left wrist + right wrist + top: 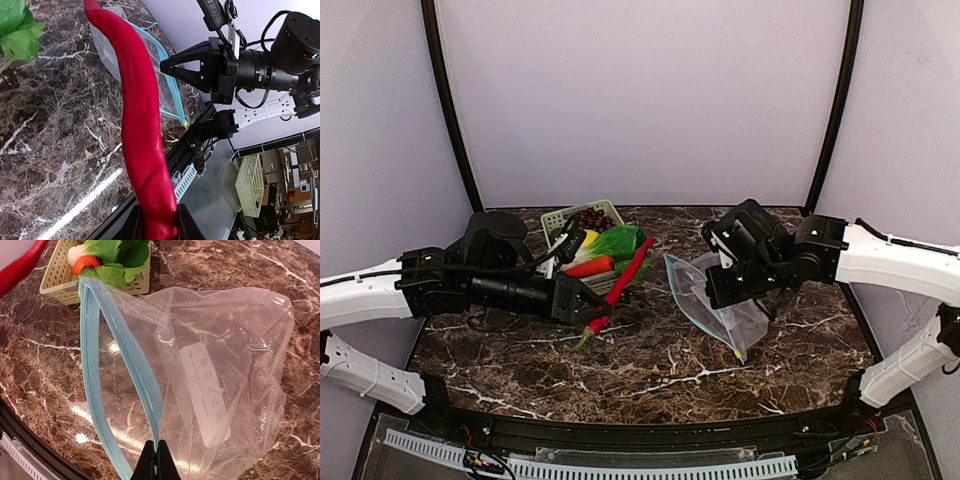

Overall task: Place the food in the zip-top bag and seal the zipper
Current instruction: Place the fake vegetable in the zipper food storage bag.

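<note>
1. Top external view: the marble table [650,375] carries everything. The pale green basket [558,220] sits at its far side and serves as the landmark here.
2. The clear bag [235,355] stands just right of the basket, with its mouth gaping toward the basket. No food shows inside it.
3. The right gripper [156,460] is pinched fully shut on the bag at the rim, holding one lip up on the side away from the basket.
4. The left gripper [159,224] is closed on the stem end of a long red chilli [140,110], in front of the basket. The chilli's tip reaches back over the basket's right corner.
5. The rest of the food is in the basket, including leafy greens [620,240] and dark grapes [592,216].
6. Doing this step well, as I judge it: swing the chilli away from the basket and turn its tip toward the mouth. Feed it in lengthwise between the two lips of the blue zipper [137,370], tip first. Release only once most of its length is inside. The right arm should hold the lip high so the mouth does not collapse.
7. The white label [205,390] on the bag shows small icons and a faint line of print, too small to read. No brand can be made out.
8. The yellowish slider [185,123] sits at the zipper's end farthest from the basket.
</note>
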Robot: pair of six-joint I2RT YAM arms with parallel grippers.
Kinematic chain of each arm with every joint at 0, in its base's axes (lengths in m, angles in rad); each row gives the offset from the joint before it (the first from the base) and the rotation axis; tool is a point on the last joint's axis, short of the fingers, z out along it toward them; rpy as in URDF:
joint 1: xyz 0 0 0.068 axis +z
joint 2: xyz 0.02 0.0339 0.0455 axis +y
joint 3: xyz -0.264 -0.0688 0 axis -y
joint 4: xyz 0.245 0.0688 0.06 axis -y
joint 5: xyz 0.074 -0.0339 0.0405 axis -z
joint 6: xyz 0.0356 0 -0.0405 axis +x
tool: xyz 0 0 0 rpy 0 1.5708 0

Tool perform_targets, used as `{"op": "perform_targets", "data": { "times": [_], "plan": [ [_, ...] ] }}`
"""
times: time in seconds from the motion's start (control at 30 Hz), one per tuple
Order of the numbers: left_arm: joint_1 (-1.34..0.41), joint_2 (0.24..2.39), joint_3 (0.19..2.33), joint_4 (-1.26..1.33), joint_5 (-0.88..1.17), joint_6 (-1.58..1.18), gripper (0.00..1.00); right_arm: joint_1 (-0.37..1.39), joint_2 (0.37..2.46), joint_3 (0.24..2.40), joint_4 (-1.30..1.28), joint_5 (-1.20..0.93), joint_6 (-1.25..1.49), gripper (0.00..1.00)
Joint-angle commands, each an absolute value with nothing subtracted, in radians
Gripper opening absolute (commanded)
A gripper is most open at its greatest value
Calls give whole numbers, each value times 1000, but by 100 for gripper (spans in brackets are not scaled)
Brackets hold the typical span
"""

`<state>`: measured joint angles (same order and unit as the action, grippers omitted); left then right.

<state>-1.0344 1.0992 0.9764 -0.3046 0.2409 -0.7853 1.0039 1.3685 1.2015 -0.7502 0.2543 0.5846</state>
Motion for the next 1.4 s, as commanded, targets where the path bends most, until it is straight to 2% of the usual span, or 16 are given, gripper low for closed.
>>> {"op": "perform_targets", "data": {
  "times": [0.0,0.47,0.83,1.37],
  "plan": [
    [-1104,1120,926,-150,181,-899,11,1020,1380,1153,-585,156,633,0],
    [-1248,1163,793,17,88,-1054,8,1041,1439,1172,-569,223,629,0],
    [-1261,1212,770,82,68,-1097,8,1041,1465,1226,-571,209,617,0],
    [-1306,1246,734,152,59,-1154,7,1040,1407,1187,-565,231,642,0]
  ]
}}
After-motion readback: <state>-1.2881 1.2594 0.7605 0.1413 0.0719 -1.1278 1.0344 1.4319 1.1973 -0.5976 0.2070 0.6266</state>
